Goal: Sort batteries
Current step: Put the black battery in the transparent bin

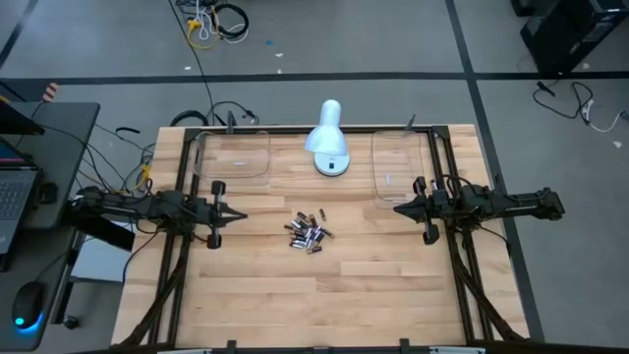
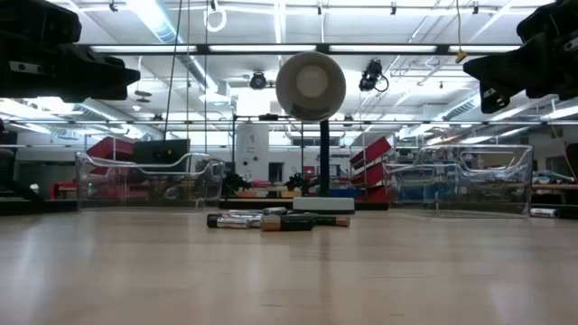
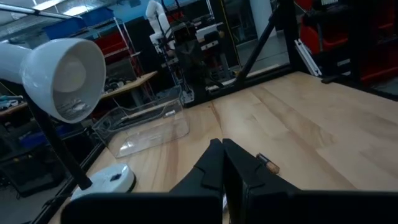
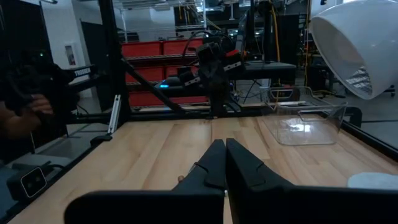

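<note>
The batteries [image 1: 307,234] lie in a loose heap at the middle of the table [image 1: 324,295], between the two grippers and well apart from both. The left gripper [image 1: 239,213] and right gripper [image 1: 397,207] hover with fingers pressed together, empty.

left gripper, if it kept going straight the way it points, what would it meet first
Probably the batteries: the shut left gripper points across the table toward them. It sits well above the wood, so it may pass over them; height is unclear.
</note>
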